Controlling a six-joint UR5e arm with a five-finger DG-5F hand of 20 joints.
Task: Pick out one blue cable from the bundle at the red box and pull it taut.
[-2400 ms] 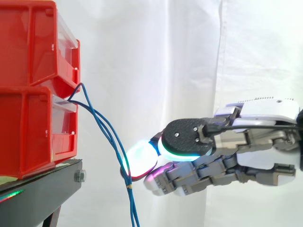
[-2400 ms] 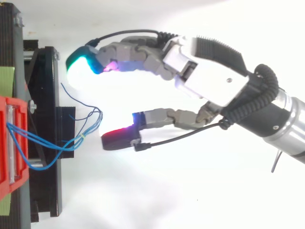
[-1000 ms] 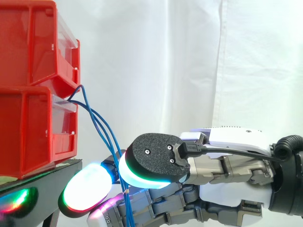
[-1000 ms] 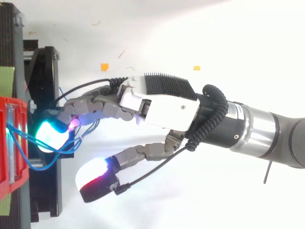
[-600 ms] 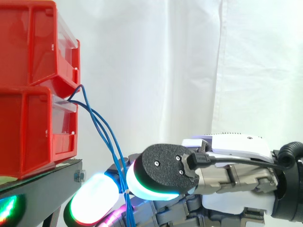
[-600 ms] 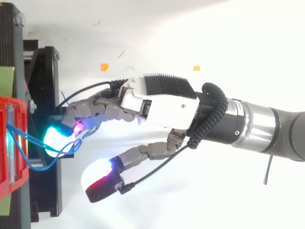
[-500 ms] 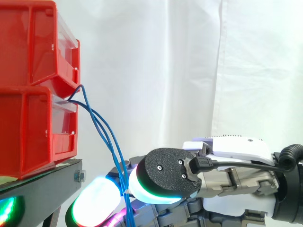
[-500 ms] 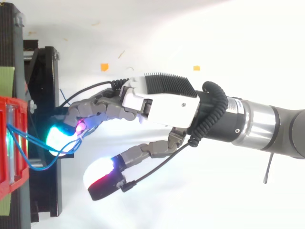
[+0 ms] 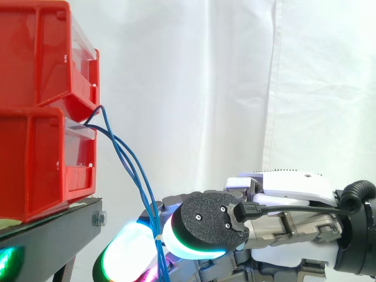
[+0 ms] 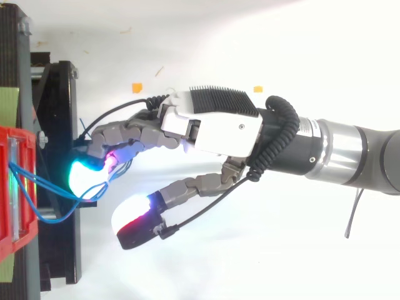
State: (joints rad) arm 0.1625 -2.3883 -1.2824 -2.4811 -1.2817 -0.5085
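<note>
Several thin blue cables (image 9: pixel 130 167) leave the gap between the two stacked red boxes (image 9: pixel 41 158) and hang down together, bound by a small yellow tie (image 9: pixel 157 237). In the top view the cables (image 10: pixel 37 197) run from the red box (image 10: pixel 15 187) to the fingertips (image 10: pixel 86 176). My hand (image 9: pixel 294 200) reaches in low from the right. Its gently bent fingers (image 9: pixel 126 258) sit among the cables. The thumb (image 10: pixel 134 225) stands well apart from them, so nothing is pinched. The hand (image 10: pixel 219 128) is open.
The boxes rest on a black stand (image 9: pixel 53 235) whose edge lies just left of the fingertips. A white curtain (image 9: pixel 235 88) hangs behind. In the top view, small orange scraps (image 10: pixel 136 87) lie on the white floor.
The hand first moved in low toward the stand and into the cables. Over the last second it has stayed nearly in place, the fingertips shifting slightly right with the cables about them.
</note>
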